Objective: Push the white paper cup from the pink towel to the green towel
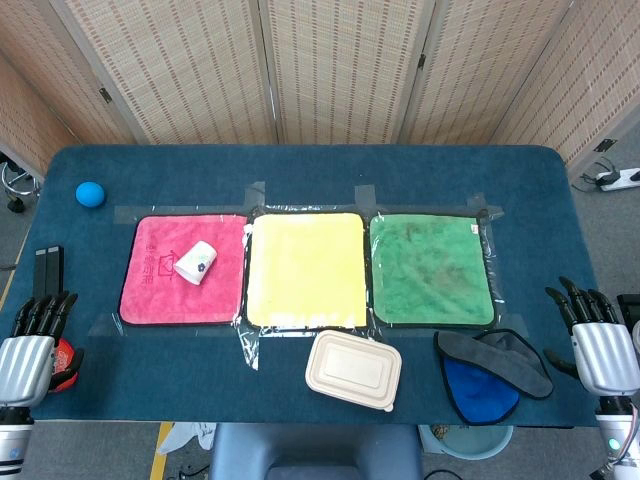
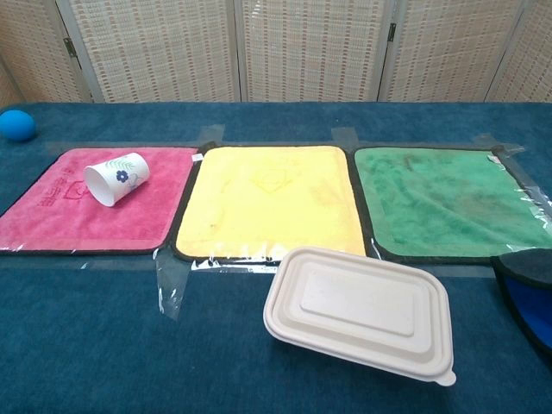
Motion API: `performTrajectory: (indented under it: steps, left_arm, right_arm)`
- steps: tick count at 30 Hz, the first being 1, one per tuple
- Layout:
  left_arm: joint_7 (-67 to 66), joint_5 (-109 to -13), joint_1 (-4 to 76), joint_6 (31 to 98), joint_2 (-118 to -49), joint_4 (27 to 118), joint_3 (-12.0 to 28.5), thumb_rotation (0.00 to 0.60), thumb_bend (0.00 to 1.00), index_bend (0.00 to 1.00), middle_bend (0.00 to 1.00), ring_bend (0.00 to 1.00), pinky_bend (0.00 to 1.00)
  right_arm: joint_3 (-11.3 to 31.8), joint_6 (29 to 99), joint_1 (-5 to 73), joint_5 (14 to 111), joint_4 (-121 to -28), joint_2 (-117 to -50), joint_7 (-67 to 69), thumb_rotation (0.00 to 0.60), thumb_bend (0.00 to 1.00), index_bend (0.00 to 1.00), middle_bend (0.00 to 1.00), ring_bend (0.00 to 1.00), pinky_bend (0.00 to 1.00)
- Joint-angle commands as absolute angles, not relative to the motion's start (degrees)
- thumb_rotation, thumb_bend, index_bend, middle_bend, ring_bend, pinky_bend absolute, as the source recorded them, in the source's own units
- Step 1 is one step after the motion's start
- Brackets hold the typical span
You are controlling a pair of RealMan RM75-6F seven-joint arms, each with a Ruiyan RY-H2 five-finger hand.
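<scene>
Right now I am looking at the small white paper cup with a flower print (image 1: 196,262), lying on its side near the right edge of the pink towel (image 1: 150,295). I am judging it light, thin-walled and prone to rolling, so I am planning a gentle sideways nudge toward the green towel (image 1: 430,268). My left hand (image 1: 30,345) and right hand (image 1: 598,340) are resting at the table's near corners, fingers extended, holding nothing.

the pink towel (image 2: 78,211), the yellow towel (image 2: 269,203) and the green towel (image 2: 444,203) are all soft, fuzzy cloth, taped down with shiny clear plastic tape on a matt, carpet-like blue table cover (image 2: 103,345). the white paper cup (image 2: 116,178) looks smooth and printed, and the beige lidded container (image 2: 358,310) has a dull, moulded pulp finish. both hands, left hand (image 1: 30,350) and right hand (image 1: 598,345), show brushed silvery metal backs with black fingers.
</scene>
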State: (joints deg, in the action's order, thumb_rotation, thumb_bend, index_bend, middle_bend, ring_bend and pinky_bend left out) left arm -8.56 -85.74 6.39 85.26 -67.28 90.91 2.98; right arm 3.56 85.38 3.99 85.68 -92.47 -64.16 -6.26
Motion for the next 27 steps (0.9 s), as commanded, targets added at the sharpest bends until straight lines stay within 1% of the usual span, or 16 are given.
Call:
performTrajectory:
  steps: [1,13,18,22,27]
  left_arm:
    - [-8.60,-85.78,6.50,85.17,-67.30,90.92,3.01,0.600,0.42,0.09,0.10,0.08,0.00]
    - [-7.92,-87.90,7.30,85.94,-67.44,90.60,3.23,0.600,0.42,0.10,0.10,0.09,0.00]
    - [-7.11,-89.47,9.03,85.45,-67.32,89.96,4.04,0.600,0.46,0.11,0.10,0.10,0.01]
    - [-4.94,-90.24,11.73,83.11,-67.34,88.71,5.04,0.600,0.48,0.12,0.10,0.11,0.01]
    - [-2.74,-90.41,15.96,78.50,-68.04,85.92,6.21,0.600,0.49,0.14,0.10,0.12,0.01]
  right_arm:
    - [3.56,85.62,3.88,85.78,-92.47,-64.09,-6.15,0.600,0.21,0.14,0.09,0.14,0.11]
    - [3.31,87.44,2.96,86.91,-92.14,-63.87,-5.09,0.600,0.21,0.14,0.09,0.14,0.11]
    - [3.20,88.34,2.51,87.51,-92.35,-63.33,-4.98,0.600,0.21,0.14,0.09,0.14,0.11]
    - [3.13,89.10,2.12,88.02,-92.85,-62.62,-4.98,0.600,0.21,0.14,0.09,0.14,0.11]
    - [3.10,89.98,1.75,88.76,-93.79,-61.58,-5.26,0.600,0.21,0.14,0.09,0.14,0.11]
